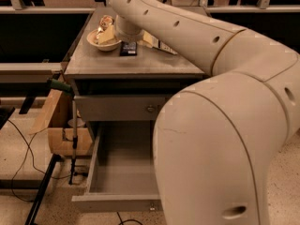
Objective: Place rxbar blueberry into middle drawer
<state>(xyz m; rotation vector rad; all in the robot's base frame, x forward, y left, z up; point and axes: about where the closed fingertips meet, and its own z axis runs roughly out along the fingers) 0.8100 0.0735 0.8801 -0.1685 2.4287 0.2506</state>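
The rxbar blueberry (128,48), a small dark flat packet, lies on the grey cabinet top (140,64) just right of a bowl. My gripper (127,35) is at the end of the arm right above the packet, mostly hidden by the wrist. The middle drawer (123,172) is pulled out wide open below, a shallow grey tray with nothing visible in it; my arm's large body covers its right part.
A white bowl (104,37) holding snack packets sits left of the bar. A light-labelled packet (157,43) lies to its right behind the arm. The top drawer (117,108) is closed. A cardboard box (63,128) and cables are on the floor at left.
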